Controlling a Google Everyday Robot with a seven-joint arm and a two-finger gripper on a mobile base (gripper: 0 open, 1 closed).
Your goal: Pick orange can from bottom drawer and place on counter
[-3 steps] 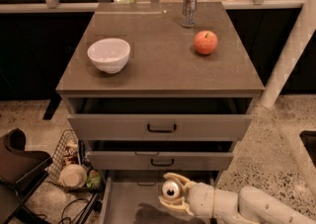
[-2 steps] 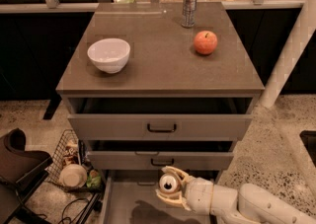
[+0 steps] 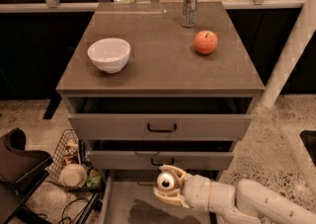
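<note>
Lifted slightly up and leftward since a second ago, the orange can (image 3: 168, 180) sits clenched in the gripper (image 3: 166, 187), just above the open bottom drawer (image 3: 123, 201). Extraction looks underway; the counter (image 3: 158, 65) beside the apple (image 3: 206, 42) awaits it.

Hand (image 3: 166, 183) over bottom drawer (image 3: 117, 196): seemingly glossy plastic.

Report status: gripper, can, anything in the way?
Gripper low over bottom drawer, shut on orange can. Can not yet on counter. Middle drawer front juts out just above it.
</note>
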